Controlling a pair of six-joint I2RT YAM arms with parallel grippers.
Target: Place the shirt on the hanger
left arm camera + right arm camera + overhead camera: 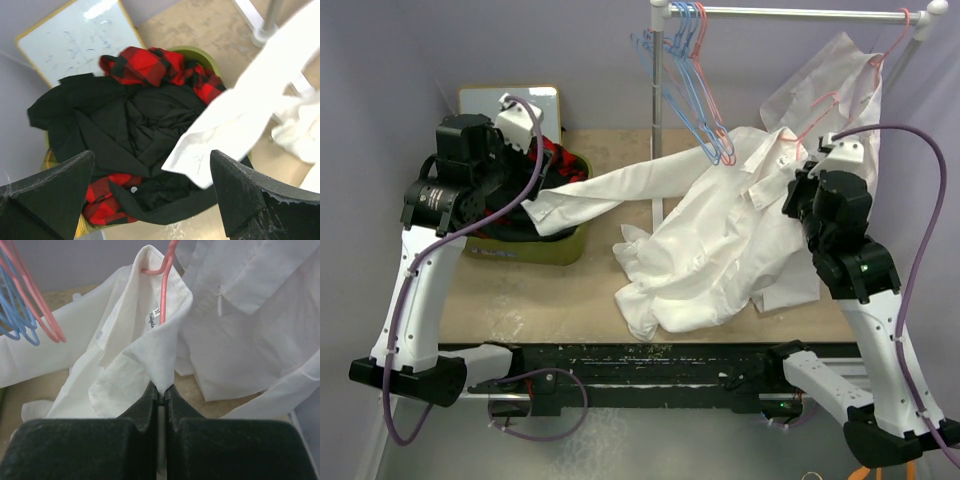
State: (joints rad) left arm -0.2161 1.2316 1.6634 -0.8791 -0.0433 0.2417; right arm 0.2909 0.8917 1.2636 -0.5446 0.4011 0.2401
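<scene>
The shirt [720, 240] is sprawling below and left of my right gripper [161, 392], which is pinching its collar fabric tight. The hanger [166, 290] is poking up just above those fingers. My left gripper [152, 165] is hanging wide open over a black garment [145, 120].

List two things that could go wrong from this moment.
1. The right gripper pinches only a thin fold of the shirt beside the hanger; the fold may slip out.
2. The sleeve lies across the bin of clothes; lifting the shirt could drag it over them or snag.
</scene>
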